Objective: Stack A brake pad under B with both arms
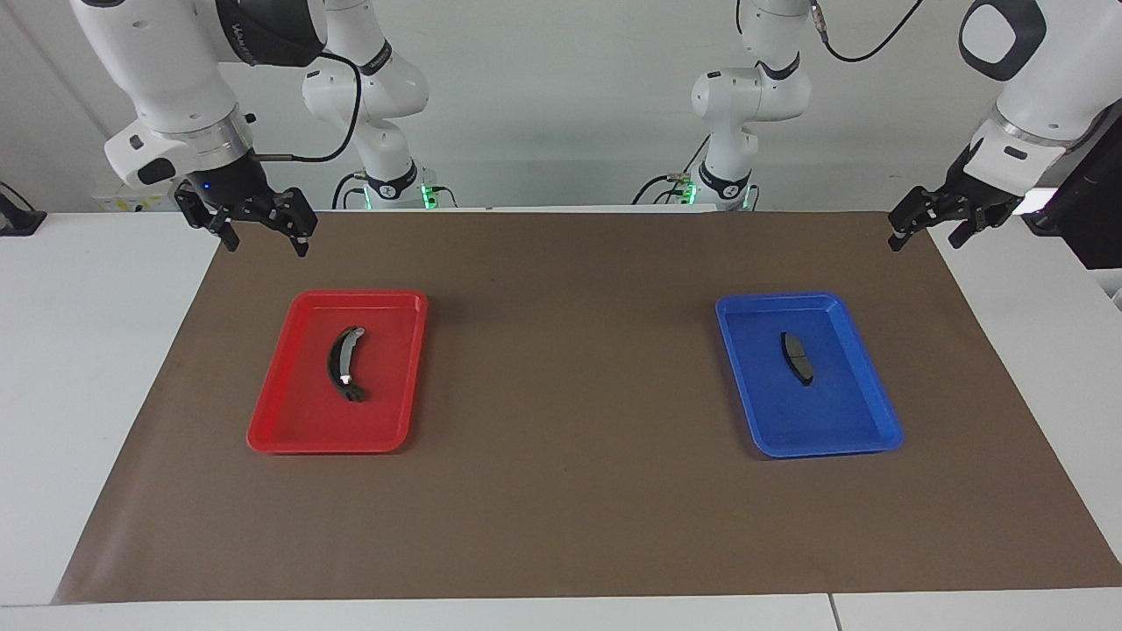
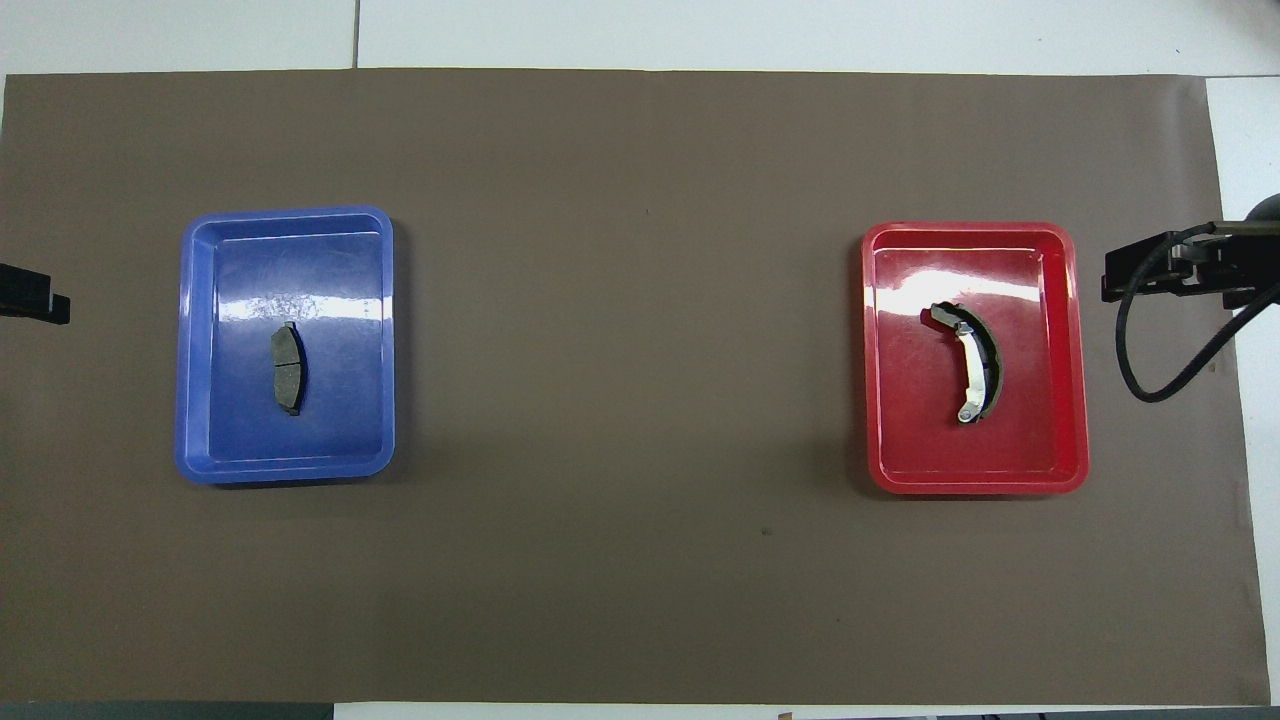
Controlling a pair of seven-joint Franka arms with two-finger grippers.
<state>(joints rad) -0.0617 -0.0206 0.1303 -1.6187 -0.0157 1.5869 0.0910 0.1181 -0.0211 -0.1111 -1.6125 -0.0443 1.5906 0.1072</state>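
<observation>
- You see A brake pad (image 2: 288,369): a short, flat, dark grey piece, only faintly curved, matte all over.
- It lies in the blue tray (image 2: 200,330) at the left arm's end of the table, a little toward six o'clock of the tray's centre in the overhead view, its long axis running twelve to six.
- B (image 2: 972,363) is a longer, narrow, strongly bowed crescent, dark along its outer arc with a bright silver strip along the inner one.
- It lies alone in the red tray (image 2: 1070,420) at the right arm's end, near the tray's centre, well apart from the pad.
- Both trays are shallow rectangles with raised rims, resting on a brown mat (image 2: 640,560) that covers the white table (image 1: 53,368).
- Your left gripper (image 1: 927,233) hangs in the air over the mat's edge, at two o'clock of the blue tray in the facing view; its fingers are spread and hold nothing.
- Your right gripper (image 1: 266,237) hangs over the mat's edge at eleven o'clock of the red tray in that view, fingers apart, empty.
- Writing on the right arm's dark housing is too small to read.
</observation>
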